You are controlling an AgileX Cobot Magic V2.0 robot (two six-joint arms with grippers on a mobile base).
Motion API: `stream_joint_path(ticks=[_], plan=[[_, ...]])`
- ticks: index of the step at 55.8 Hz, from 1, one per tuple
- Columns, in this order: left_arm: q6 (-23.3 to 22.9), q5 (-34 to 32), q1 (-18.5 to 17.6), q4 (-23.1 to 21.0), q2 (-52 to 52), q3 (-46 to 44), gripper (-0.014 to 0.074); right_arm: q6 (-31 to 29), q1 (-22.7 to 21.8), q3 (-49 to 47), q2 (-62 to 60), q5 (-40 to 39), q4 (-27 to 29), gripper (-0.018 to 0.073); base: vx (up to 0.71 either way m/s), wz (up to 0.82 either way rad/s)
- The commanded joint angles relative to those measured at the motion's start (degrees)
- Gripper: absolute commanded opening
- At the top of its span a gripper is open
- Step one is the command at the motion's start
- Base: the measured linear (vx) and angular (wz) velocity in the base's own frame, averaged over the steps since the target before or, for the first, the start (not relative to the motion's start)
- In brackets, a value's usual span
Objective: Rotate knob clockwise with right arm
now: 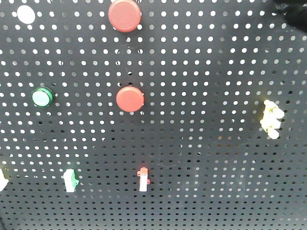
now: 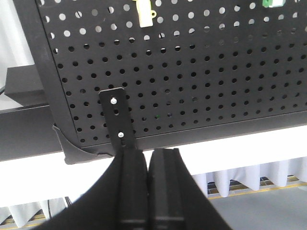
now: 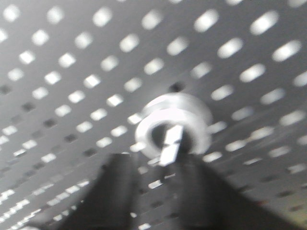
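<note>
Mounted on the black pegboard (image 3: 57, 43), the knob (image 3: 172, 125) was seen only in the right wrist view, blurred, as a shiny silver ring around a dark middle crossed by a pale bar. It was placed just beyond the right gripper (image 3: 159, 162), whose two dark fingers (image 3: 120, 191) were spread apart, the knob's lower edge lined up over the gap and no contact shown. In the front view the knob could not be made out. Only the right arm (image 1: 292, 9) was shown there, a dark shape at the top right corner, and the knob was judged to be hidden behind it.

The knob was judged rigid, light and fixed to the panel, so it would turn in place and not lift away. The polished rim was expected to be slippery, so a firm pinch across opposite sides of the rim was thought best.

Elsewhere on the board two red push buttons (image 1: 124, 15) were set one above the other, with a green-rimmed button (image 1: 42, 97) to the left and a yellow fitting (image 1: 270, 119) to the right. The left gripper (image 2: 147, 154) was held near the board's lower edge, its fingers pressed together on nothing, below a screwed bracket (image 2: 116, 117). White drapes (image 2: 249, 179) were seen beyond.
</note>
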Motion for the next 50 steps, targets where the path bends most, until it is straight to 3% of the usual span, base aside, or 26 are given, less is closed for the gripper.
stream_joint_path(ticks=[1,10,17,27,33,41,50], plan=[[-0.1,-4.9,-0.4,-0.3,-1.0,1.9,-0.0006,-1.5,0.0,-1.3,-1.1,-4.2,-0.8,0.0460,0.00,0.00],[-0.1,-4.9,-0.4,-0.3,-1.0,1.9,-0.0006,-6.1,0.0,-1.3,-3.6,0.5,-0.8,0.0480,0.00,0.00],[-0.1,-4.9,-0.4,-0.3,-1.0,1.9,-0.0006,-11.3,0.0,-1.2,-6.3,4.0,-0.9,0.0444,0.00,0.00],[-0.1,-4.9,-0.4,-0.3,-1.0,1.9,-0.0006,-20.0,0.0,-1.1,-10.6,12.3,-0.8,0.0216,0.00,0.00],[-0.1,-4.9,-0.4,-0.3,-1.0,1.9,-0.0006,-27.1,0.0,-1.1,-13.7,17.6,-0.7,-0.0017,0.00,0.00],[-0.1,-4.9,-0.4,-0.3,-1.0,1.9,-0.0006,-35.2,0.0,1.3,-19.1,19.0,-0.8,-0.0013,0.00,0.00],[-0.1,-4.9,-0.4,-0.3,-1.0,1.9,-0.0006,-38.5,0.0,16.6,-30.0,11.4,-0.7,-0.0011,0.00,0.00]])
